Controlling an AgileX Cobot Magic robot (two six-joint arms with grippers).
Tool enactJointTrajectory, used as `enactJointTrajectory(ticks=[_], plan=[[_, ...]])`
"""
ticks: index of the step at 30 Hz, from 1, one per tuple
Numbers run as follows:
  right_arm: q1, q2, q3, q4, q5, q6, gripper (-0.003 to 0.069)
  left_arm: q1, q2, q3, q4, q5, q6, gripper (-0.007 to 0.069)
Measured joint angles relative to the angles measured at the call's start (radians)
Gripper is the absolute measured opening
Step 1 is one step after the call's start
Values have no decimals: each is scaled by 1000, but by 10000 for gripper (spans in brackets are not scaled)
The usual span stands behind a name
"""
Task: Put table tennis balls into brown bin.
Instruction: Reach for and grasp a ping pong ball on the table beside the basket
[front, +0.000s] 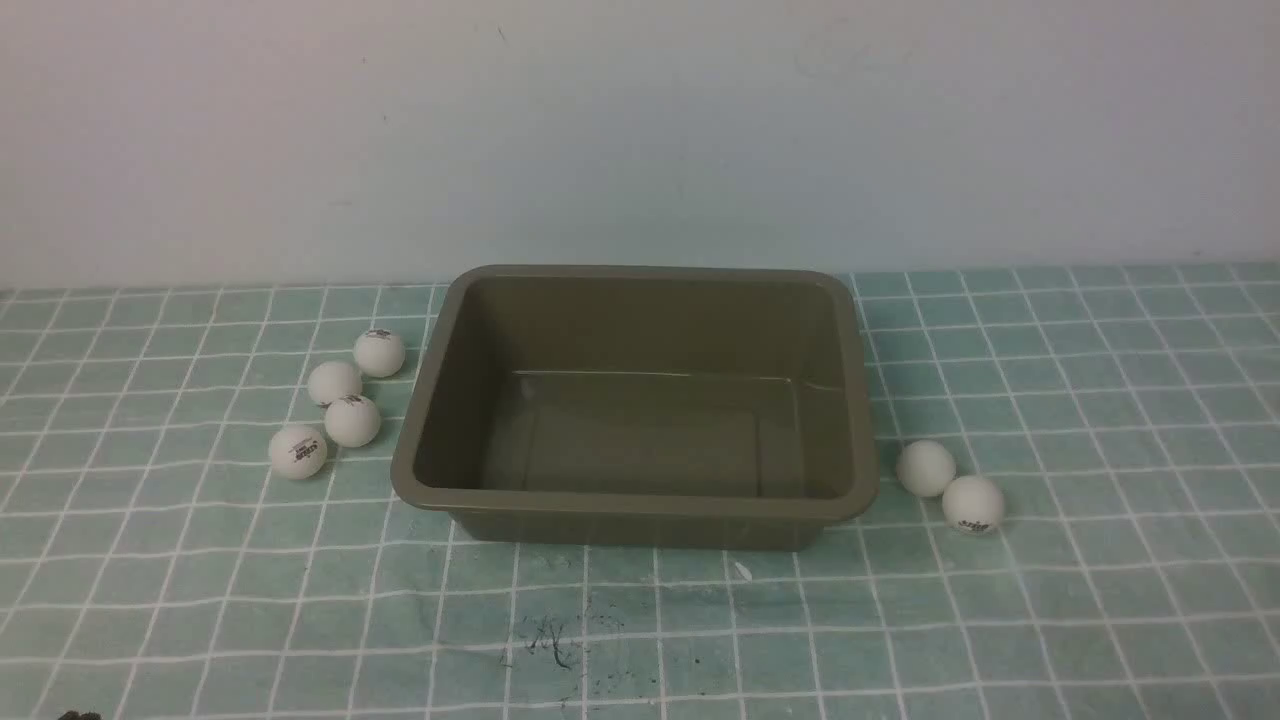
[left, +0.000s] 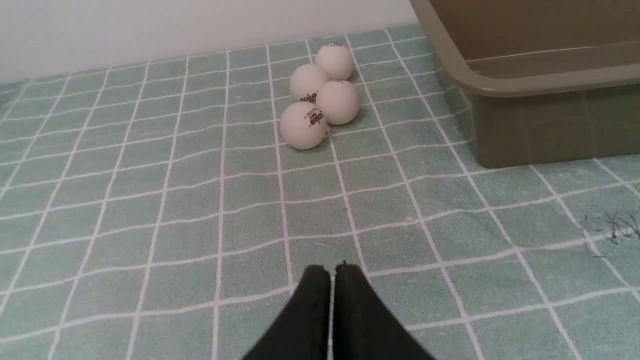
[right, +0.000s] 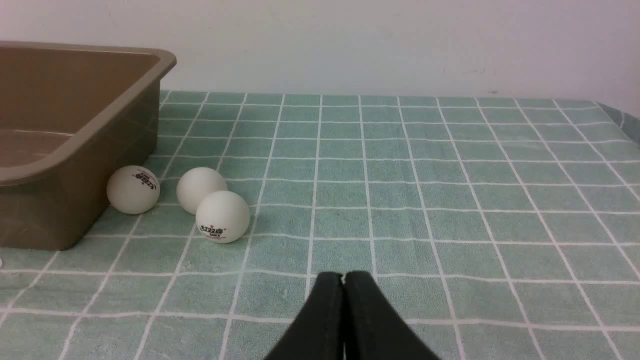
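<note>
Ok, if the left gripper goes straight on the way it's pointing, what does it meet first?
Probably the nearest table tennis ball of the cluster of four; the left gripper points roughly at it, though its height is unclear.

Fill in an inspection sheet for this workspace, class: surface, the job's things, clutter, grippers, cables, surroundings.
Surface: green checked cloth, with dark scribble marks near the front.
Job's things: brown bin is empty; four table tennis balls on its left, three more on its right, one of them hidden in the front view.
Clutter: small white fleck in front of the bin.
Grippers: left gripper and right gripper both have fingers shut, holding nothing.
Cables: nothing seen.
Surroundings: plain white wall.
</note>
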Motion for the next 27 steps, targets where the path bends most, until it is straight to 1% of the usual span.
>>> enactJointTrajectory(ticks=[22,24,26,27], plan=[[0,0,0,0,0,0,-10,0,0,0,4,-2,0,-5],[0,0,0,0,0,-1,-10,0,0,3,-5,-24,-7,-5],[0,0,0,0,0,-8,-10,0,0,4,-48,-81,-30,-5],[0,0,0,0,0,-12,-10,0,0,4,-90,-127,-48,-5]])
